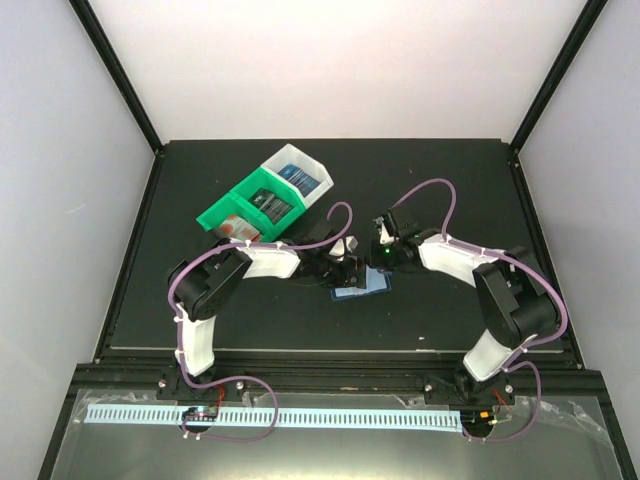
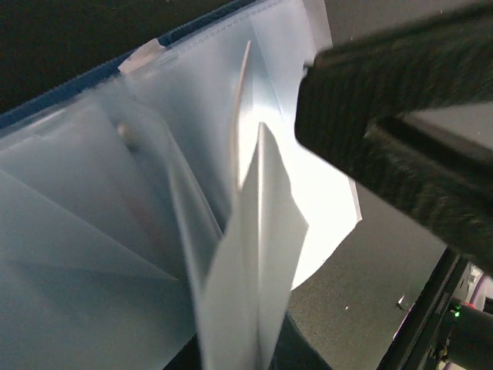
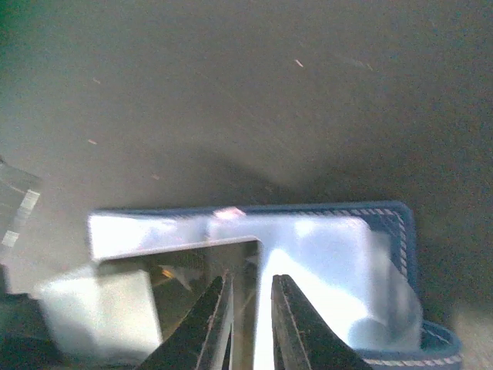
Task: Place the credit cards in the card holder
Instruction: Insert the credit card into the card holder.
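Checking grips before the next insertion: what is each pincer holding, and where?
Right pincer: nothing yet; it is closing on the card holder, at a pale inner flap's edge. Left pincer: shut at the holder's sleeves; what it holds cannot be told.

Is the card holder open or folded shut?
Open: the card holder lies spread, its pale inner pockets exposed in both wrist views.

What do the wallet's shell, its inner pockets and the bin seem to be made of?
Wallet: dark blue shell, likely fabric or faux leather, judging by pale stitching along its edge. Pockets: thin frosted plastic; they are see-through and catch glare. Bin: hard moulded plastic, green and white, slightly shiny.
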Robot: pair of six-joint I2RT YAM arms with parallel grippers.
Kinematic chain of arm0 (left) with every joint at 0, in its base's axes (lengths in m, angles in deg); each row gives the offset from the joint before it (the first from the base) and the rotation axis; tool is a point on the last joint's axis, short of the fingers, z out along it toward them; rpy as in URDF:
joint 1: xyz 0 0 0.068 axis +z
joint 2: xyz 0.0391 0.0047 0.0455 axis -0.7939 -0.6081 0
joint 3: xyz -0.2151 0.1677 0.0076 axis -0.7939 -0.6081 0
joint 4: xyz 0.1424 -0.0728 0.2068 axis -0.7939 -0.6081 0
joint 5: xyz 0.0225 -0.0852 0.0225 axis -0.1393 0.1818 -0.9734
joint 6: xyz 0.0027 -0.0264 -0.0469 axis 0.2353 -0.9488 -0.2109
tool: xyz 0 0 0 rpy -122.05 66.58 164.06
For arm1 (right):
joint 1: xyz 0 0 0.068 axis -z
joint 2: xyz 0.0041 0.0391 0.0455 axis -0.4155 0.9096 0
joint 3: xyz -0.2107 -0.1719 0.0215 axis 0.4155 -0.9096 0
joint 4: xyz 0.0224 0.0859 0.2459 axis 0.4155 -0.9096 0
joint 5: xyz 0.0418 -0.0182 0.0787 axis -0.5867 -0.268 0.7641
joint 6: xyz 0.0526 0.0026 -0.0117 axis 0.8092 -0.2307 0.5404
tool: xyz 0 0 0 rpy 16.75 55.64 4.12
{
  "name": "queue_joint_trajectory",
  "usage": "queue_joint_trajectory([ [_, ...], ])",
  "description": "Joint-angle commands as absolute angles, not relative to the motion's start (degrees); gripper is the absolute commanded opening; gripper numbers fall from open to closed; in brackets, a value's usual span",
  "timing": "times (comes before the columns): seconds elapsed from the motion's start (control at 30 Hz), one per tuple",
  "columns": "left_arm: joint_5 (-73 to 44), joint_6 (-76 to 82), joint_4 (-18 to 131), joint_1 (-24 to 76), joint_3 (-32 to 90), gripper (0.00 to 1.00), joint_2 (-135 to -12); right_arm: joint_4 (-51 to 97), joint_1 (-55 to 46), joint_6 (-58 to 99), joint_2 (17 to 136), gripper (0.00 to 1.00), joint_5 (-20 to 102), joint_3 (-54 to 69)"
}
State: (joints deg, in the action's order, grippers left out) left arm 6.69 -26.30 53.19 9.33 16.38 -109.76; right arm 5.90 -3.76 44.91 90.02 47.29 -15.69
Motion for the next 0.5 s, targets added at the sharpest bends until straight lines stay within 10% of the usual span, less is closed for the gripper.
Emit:
queue_joint_trajectory([
  [0.0,1.81,-27.36,48.87,9.56,15.30,0.02,-110.02,3.19,-4.18,45.01,89.41,0.16,44.18,-17.82],
  [0.47,2.78,-27.28,48.78,9.75,15.83,0.05,-110.41,-0.06,-6.29,40.50,96.05,0.13,43.53,-14.02],
])
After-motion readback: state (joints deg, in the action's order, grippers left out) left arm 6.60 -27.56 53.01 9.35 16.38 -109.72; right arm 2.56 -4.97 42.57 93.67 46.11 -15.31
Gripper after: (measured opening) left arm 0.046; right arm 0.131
